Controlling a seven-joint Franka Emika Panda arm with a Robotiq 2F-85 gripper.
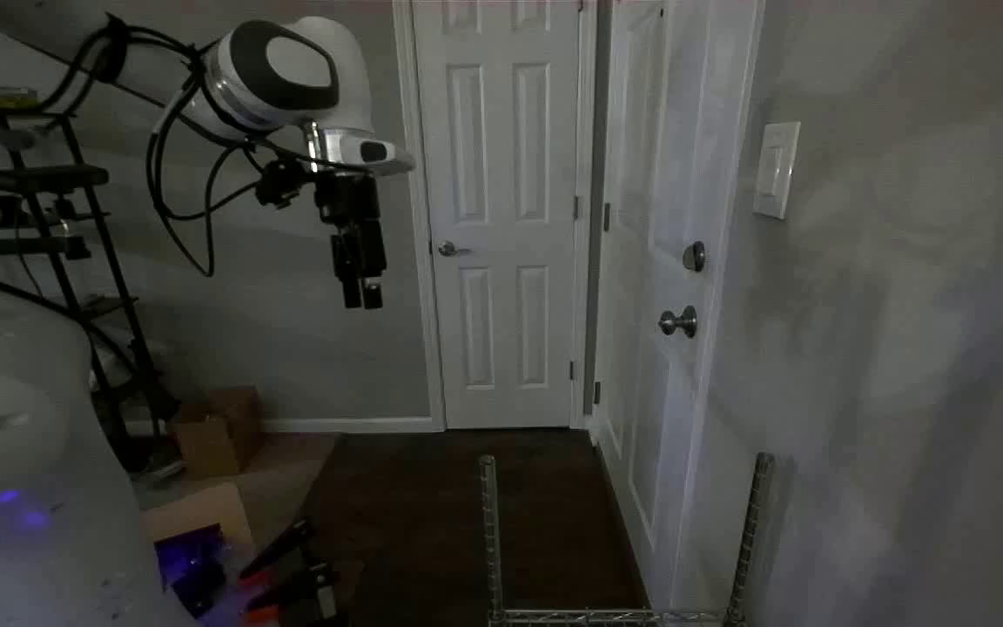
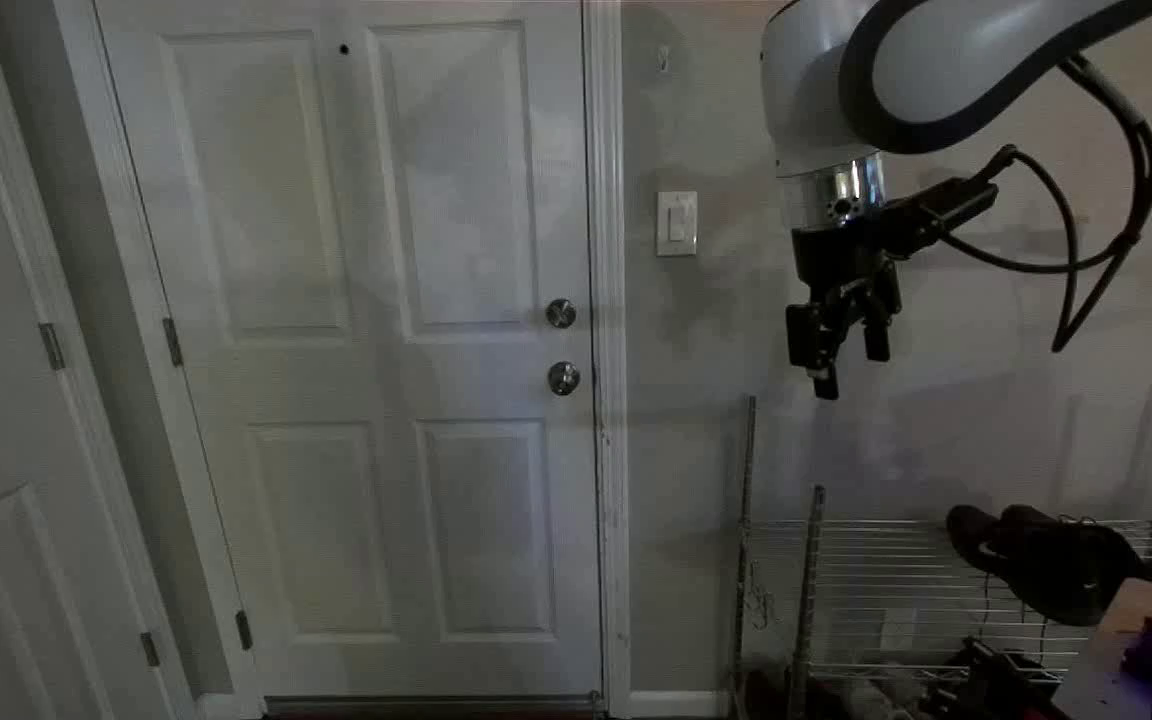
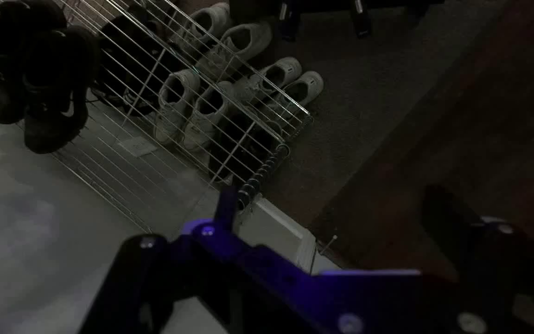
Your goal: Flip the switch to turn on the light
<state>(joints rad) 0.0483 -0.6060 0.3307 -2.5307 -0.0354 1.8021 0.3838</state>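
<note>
A wire rack (image 3: 263, 176) stands beside the wall (image 2: 676, 430); a pair of dark shoes (image 2: 1051, 560) sits on its upper surface; a cardboard box (image 1: 221, 433) stands on the floor (image 1: 449, 514), its inside hidden from where I watch.

The switch (image 2: 676, 223), a small white plate, is on the wall just beside the door frame (image 2: 608, 300), higher than the knob (image 2: 564, 378) and the lock (image 2: 561, 313) on the white door (image 2: 386, 375); which way its paddle leans I cannot tell; in that exterior view a stretch of wall lies between it and the arm (image 2: 966, 60); the end effector (image 2: 851, 365) hangs in mid-air, pointing down, its fingers (image 3: 226, 204) apart, well away from the switch; the posts of the rack rise below it; dark floor runs up to the doors.

The switch shows in both exterior views and not in the wrist view; the wrist view looks down and shows clearly several white shoes (image 3: 209, 116), some seen through the wires of the rack; an exterior view alone gives a lever handle (image 1: 452, 249) on a further white door (image 1: 501, 239), and a dark ladder-like stand (image 1: 114, 252).
</note>
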